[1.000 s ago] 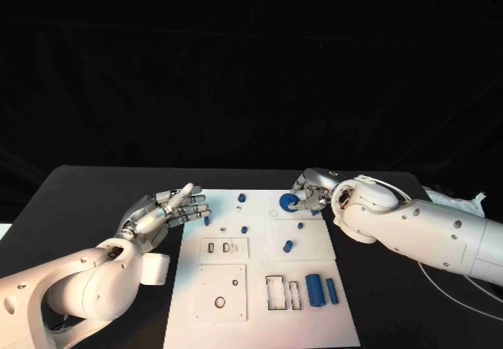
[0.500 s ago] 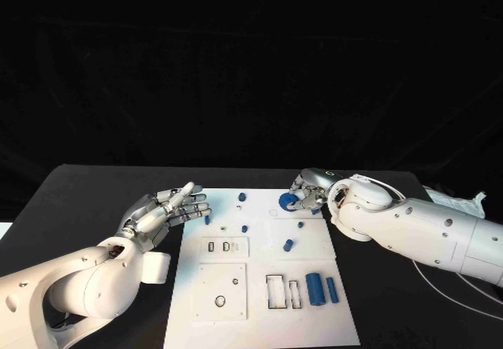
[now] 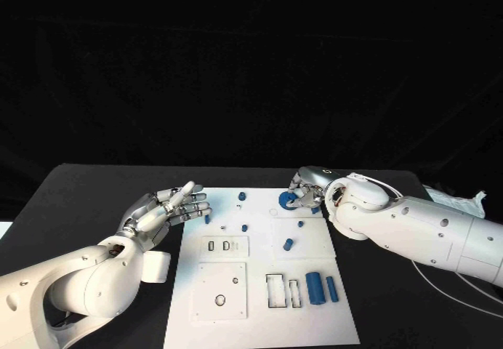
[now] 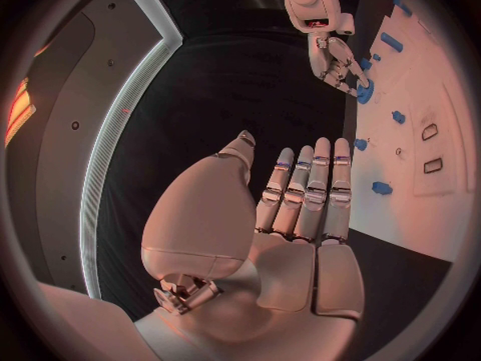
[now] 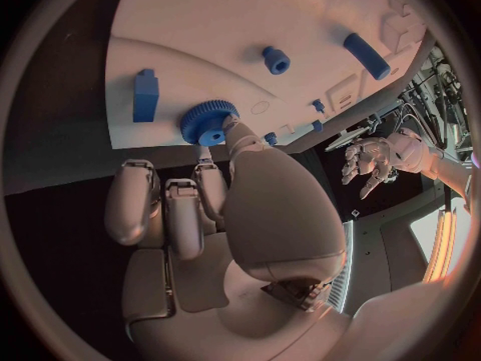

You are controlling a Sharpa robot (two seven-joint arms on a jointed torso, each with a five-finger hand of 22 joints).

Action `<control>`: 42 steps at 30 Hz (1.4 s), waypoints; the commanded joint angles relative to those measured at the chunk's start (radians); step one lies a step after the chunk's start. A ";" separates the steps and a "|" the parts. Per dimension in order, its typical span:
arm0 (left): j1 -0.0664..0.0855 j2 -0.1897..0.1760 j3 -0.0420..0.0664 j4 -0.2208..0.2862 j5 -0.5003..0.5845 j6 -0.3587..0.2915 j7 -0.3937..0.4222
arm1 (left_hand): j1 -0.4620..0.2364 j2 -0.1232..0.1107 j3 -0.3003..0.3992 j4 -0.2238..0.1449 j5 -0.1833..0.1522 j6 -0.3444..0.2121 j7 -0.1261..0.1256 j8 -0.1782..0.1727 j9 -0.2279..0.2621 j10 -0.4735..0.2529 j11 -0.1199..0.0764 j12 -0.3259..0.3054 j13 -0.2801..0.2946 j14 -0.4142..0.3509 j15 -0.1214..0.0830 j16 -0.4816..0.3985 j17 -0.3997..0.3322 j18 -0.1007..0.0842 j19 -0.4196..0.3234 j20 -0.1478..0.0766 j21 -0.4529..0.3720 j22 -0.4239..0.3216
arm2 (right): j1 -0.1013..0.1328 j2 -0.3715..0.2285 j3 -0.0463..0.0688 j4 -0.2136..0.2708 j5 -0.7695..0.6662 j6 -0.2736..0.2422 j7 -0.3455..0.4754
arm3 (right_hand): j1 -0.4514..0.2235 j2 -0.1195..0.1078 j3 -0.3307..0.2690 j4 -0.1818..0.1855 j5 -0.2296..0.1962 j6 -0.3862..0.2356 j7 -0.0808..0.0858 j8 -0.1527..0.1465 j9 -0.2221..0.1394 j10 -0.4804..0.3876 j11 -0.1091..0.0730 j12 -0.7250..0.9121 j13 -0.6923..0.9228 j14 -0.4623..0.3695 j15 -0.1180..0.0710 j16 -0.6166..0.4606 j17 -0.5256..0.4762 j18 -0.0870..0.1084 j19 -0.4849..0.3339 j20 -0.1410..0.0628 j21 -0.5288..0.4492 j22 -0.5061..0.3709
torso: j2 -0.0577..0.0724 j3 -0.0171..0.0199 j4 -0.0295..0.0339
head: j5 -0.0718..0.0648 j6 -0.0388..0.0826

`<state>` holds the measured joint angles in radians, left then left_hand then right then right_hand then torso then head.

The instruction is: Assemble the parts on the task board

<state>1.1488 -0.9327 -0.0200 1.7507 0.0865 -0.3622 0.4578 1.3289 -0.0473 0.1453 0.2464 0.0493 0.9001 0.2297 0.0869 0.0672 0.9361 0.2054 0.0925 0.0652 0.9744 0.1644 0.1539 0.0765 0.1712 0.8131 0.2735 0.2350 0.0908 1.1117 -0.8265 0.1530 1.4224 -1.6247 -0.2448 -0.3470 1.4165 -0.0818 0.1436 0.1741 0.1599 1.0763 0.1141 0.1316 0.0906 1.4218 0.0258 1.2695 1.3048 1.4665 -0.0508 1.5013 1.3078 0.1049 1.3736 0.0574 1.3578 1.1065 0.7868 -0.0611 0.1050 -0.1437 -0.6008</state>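
the blue gear [image 3: 286,201] is found at the far right corner of the white board [image 3: 262,320], pinched by the right robot hand [image 3: 306,193], whose other fingers are curled beside it. the left robot hand [image 3: 168,206] is held just off the board's left edge above the black tabletop [image 3: 84,211], fingers straight and apart, nothing gripped.

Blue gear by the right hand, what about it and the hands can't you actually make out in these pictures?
- Blue gear: in the head view the right hand covers its far side; the right wrist view shows fingertips at its rim, but firm grip or bare touch is unclear.
- What sits under the gear on the task board: hidden by the gear itself.
- Left hand: its back faces away in the head view.
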 commanded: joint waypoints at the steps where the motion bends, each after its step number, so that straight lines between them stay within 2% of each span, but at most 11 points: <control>1: 0.001 0.003 0.001 0.001 -0.005 0.022 0.003 | 0.001 0.007 -0.001 -0.007 0.000 0.009 0.021 -0.005 -0.001 0.008 -0.002 -0.005 -0.001 0.009 -0.001 -0.007 -0.001 0.012 0.005 0.001 -0.005 -0.002 | -0.009 0.001 -0.005 0.017 -0.079 -0.055 -0.004 | 0.052 0.043 0.021 -0.011 -0.005 0.047 -0.023 0.023 0.023 0.022 -0.018 0.010 0.014 0.075 -0.009 0.006 0.095 -0.017 0.007 -0.008 0.007 0.010 | 0.000 0.0002 0.0000 | 0.001 0.001; 6: 0.001 0.004 0.001 0.000 -0.005 0.022 0.003 | 0.002 0.007 -0.002 -0.008 0.000 0.010 0.021 -0.005 -0.001 0.009 -0.002 -0.006 -0.001 0.010 -0.001 -0.008 -0.001 0.012 0.005 0.001 -0.005 -0.002 | -0.012 0.007 -0.004 0.069 -0.122 -0.126 0.008 | 0.047 0.040 0.037 -0.018 0.008 0.049 -0.025 0.020 0.027 0.025 -0.020 0.014 0.020 0.075 -0.012 0.007 0.098 -0.020 0.013 -0.012 0.014 0.024 | 0.000 0.0003 0.0023 | 0.002 0.002; 11: 0.001 0.006 0.001 0.000 -0.005 0.023 0.003 | 0.002 0.007 -0.002 -0.008 0.000 0.010 0.021 -0.005 -0.001 0.009 -0.002 -0.006 -0.001 0.010 -0.001 -0.008 -0.001 0.012 0.005 0.001 -0.005 -0.002 | -0.012 0.032 -0.004 0.096 -0.144 -0.139 0.007 | 0.035 0.035 0.044 -0.017 0.011 0.043 -0.022 0.014 0.027 0.024 -0.018 0.013 0.021 0.075 -0.011 0.007 0.098 -0.021 0.014 -0.013 0.016 0.027 | 0.000 -0.0008 0.0035 | 0.006 0.002; 16: 0.001 0.008 0.001 0.000 -0.005 0.023 0.003 | 0.002 0.007 -0.002 -0.008 0.000 0.010 0.021 -0.005 -0.001 0.009 -0.002 -0.006 -0.001 0.010 -0.001 -0.008 -0.001 0.012 0.005 0.001 -0.005 -0.002 | -0.011 0.070 -0.005 0.102 -0.154 -0.135 0.005 | 0.026 0.032 0.049 -0.017 0.011 0.039 -0.020 0.010 0.027 0.024 -0.017 0.011 0.021 0.075 -0.010 0.007 0.097 -0.021 0.014 -0.012 0.016 0.028 | -0.001 -0.0015 0.0032 | 0.011 0.001; 22: 0.001 0.011 0.001 0.001 -0.005 0.024 0.002 | 0.002 0.007 -0.002 -0.008 0.000 0.010 0.021 -0.005 -0.001 0.009 -0.002 -0.006 -0.001 0.010 -0.001 -0.008 -0.001 0.012 0.005 0.001 -0.005 -0.002 | -0.010 0.127 -0.008 0.083 -0.161 -0.115 -0.009 | 0.015 0.027 0.055 -0.015 0.010 0.035 -0.017 0.004 0.027 0.023 -0.015 0.008 0.020 0.075 -0.008 0.006 0.097 -0.021 0.013 -0.011 0.016 0.028 | 0.001 -0.0015 0.0030 | 0.014 0.000; 28: 0.001 0.014 0.001 0.000 -0.005 0.025 0.002 | 0.002 0.007 -0.002 -0.008 0.000 0.010 0.021 -0.005 -0.001 0.009 -0.002 -0.006 -0.001 0.010 -0.001 -0.008 -0.001 0.012 0.005 0.001 -0.005 -0.002 | -0.010 0.182 -0.025 0.040 -0.161 -0.089 -0.014 | 0.008 0.025 0.059 -0.015 0.009 0.031 -0.015 -0.001 0.026 0.021 -0.013 0.004 0.018 0.074 -0.007 0.005 0.094 -0.021 0.013 -0.010 0.017 0.028 | 0.001 -0.0015 0.0063 | 0.017 -0.004; 30: 0.001 0.014 0.001 0.000 -0.005 0.025 0.002 | 0.002 0.007 -0.002 -0.008 0.000 0.010 0.021 -0.005 -0.001 0.009 -0.002 -0.006 -0.001 0.010 -0.001 -0.008 -0.001 0.012 0.005 0.001 -0.005 -0.002 | -0.011 0.195 -0.029 0.028 -0.161 -0.086 -0.013 | 0.007 0.024 0.060 -0.015 0.009 0.030 -0.015 -0.002 0.026 0.020 -0.013 0.004 0.018 0.074 -0.007 0.005 0.094 -0.021 0.013 -0.010 0.016 0.028 | 0.001 -0.0019 0.0076 | 0.016 -0.004; 35: 0.001 0.015 0.001 0.000 -0.005 0.025 0.002 | 0.002 0.007 -0.002 -0.008 0.000 0.010 0.021 -0.005 -0.001 0.009 -0.002 -0.006 -0.001 0.010 -0.001 -0.008 -0.001 0.012 0.005 0.001 -0.005 -0.002 | -0.012 0.217 -0.035 0.005 -0.161 -0.081 -0.013 | 0.003 0.022 0.063 -0.015 0.009 0.027 -0.013 -0.005 0.025 0.019 -0.012 0.002 0.018 0.074 -0.006 0.005 0.094 -0.021 0.013 -0.009 0.016 0.028 | 0.001 -0.0018 0.0045 | 0.018 -0.006; 42: 0.001 0.017 0.001 -0.002 -0.005 0.026 0.001 | 0.002 0.007 -0.002 -0.008 0.000 0.010 0.021 -0.005 -0.001 0.009 -0.002 -0.006 -0.001 0.010 -0.001 -0.008 -0.001 0.012 0.005 0.001 -0.005 -0.002 | -0.012 0.237 -0.039 -0.012 -0.162 -0.073 -0.008 | -0.011 0.015 0.068 -0.014 0.007 0.018 -0.009 -0.014 0.023 0.016 -0.007 -0.005 0.015 0.074 -0.002 0.005 0.096 -0.022 0.013 -0.006 0.017 0.030 | 0.001 -0.0010 0.0045 | 0.018 -0.008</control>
<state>1.1487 -0.9181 -0.0200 1.7479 0.0863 -0.3571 0.4548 1.3289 -0.0473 0.1425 0.2436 0.0493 0.9001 0.2297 0.0869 0.0672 0.9385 0.2031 0.0925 0.0652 0.9744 0.1644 0.1473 0.0766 0.1711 0.8130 0.2735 0.2350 0.0898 1.1012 -0.5929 0.1163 1.4125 -1.7708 -0.3454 -0.3528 1.4109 -0.0760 0.2050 0.1586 0.1637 1.0861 0.1141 0.1188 0.0895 1.4375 0.0138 1.2692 1.3120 1.4683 -0.0555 1.5028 1.3074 0.0919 1.3824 0.0485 1.3711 1.1350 0.7881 -0.0626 0.1100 -0.1264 -0.6080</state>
